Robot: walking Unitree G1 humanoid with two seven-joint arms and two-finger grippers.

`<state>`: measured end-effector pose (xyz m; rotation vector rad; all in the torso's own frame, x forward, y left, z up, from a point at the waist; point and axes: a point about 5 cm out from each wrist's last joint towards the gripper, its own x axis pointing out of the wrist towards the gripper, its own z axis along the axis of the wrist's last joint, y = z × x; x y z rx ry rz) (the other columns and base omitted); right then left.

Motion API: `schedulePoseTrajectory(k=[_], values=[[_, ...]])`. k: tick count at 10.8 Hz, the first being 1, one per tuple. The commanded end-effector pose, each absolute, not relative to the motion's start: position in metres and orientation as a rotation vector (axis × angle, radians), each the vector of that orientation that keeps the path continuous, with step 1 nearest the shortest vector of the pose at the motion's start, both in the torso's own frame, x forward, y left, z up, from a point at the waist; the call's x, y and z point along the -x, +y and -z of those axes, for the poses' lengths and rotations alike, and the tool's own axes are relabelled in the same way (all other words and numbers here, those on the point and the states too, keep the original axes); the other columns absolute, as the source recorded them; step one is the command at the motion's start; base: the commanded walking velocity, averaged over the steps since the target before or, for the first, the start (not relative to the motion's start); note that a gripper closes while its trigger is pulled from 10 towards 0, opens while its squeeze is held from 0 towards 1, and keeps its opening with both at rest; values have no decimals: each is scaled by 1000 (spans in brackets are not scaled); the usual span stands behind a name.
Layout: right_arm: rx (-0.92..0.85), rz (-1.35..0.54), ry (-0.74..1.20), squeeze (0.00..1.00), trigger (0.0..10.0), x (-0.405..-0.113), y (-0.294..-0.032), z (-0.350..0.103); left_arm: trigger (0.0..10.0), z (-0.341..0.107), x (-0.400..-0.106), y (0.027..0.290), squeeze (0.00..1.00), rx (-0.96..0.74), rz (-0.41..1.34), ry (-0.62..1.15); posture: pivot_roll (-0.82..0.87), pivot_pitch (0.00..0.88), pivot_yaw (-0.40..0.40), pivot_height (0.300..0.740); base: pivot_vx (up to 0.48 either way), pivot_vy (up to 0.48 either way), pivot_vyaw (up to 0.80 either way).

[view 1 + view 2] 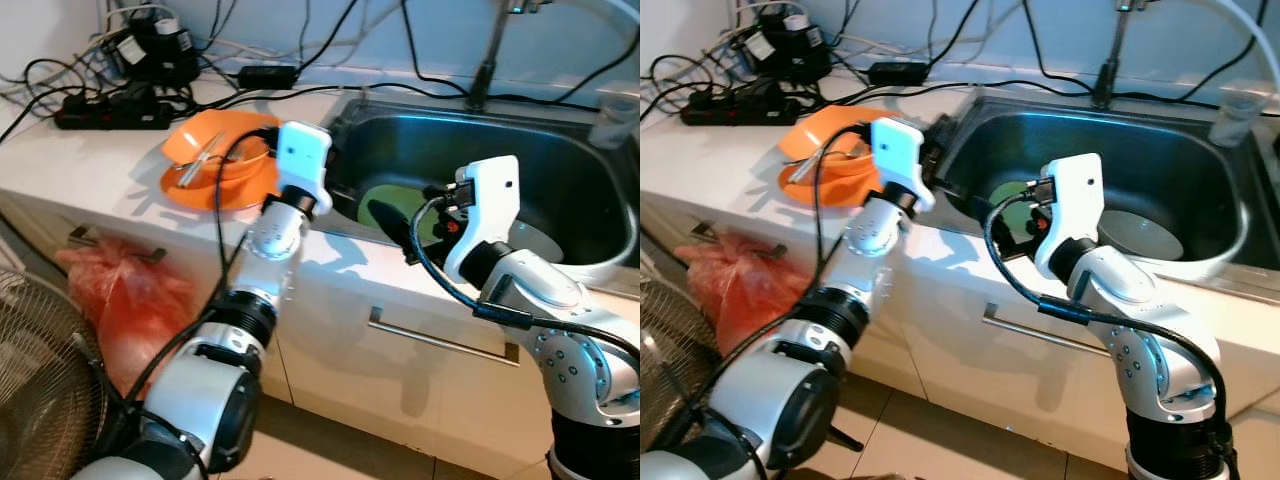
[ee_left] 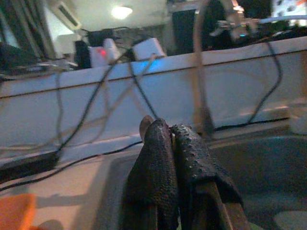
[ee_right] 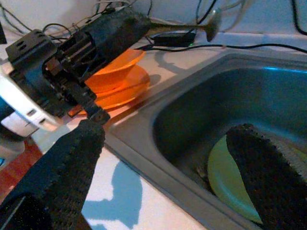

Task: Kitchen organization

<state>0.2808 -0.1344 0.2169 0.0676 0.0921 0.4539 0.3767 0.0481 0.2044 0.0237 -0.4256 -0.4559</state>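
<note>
- Left eye view: white countertop (image 1: 90, 170) with a steel sink (image 1: 560, 190) set into it. Orange plates (image 1: 215, 165) stacked on the counter just beside the sink's left rim, utensils lying on them. Green plate (image 1: 400, 205) on the sink floor; a white bowl (image 1: 545, 245) lies near it. Left gripper (image 1: 335, 150) at the sink's left rim, above the edge. Right gripper (image 1: 395, 222) over the sink's front rim, fingers aimed toward the green plate. Black power strip (image 1: 110, 110) and cables at the counter's rear. Red plastic bag (image 1: 125, 300) hangs below the counter; a fan (image 1: 45, 390) stands beside it.
- Right eye view: same layout; faucet (image 1: 1110, 55) behind the sink, clear cup (image 1: 1238, 112) at the rear right corner.
- Left wrist view: left gripper's fingers (image 2: 160, 177) pressed together, pinching a slender utensil handle (image 2: 145, 125) whose tip shows above them.
- Right wrist view: right gripper's fingers (image 3: 72, 167) spread wide; green plate between them, below in the sink. The left gripper holds a spoon (image 3: 192, 26) over the counter.
</note>
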Motion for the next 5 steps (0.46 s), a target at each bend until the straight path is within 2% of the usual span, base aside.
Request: schedulePoseTrajectory(k=[1,3,5], values=[[-64,-444,70,0,10000,-279,-137,-221,0,-202,-376,45,0,-24,480,-405,-196,0,96,740,0,0,0],[-54,-444,90,0,10000,-277,-138,-218,0,-191,-373,39,0,-5,507,-363,-207,0,93,740,0,0,-753],[-39,-433,108,0,10000,-272,-142,-217,0,-180,-371,35,0,19,514,-315,-244,0,78,740,0,0,0]])
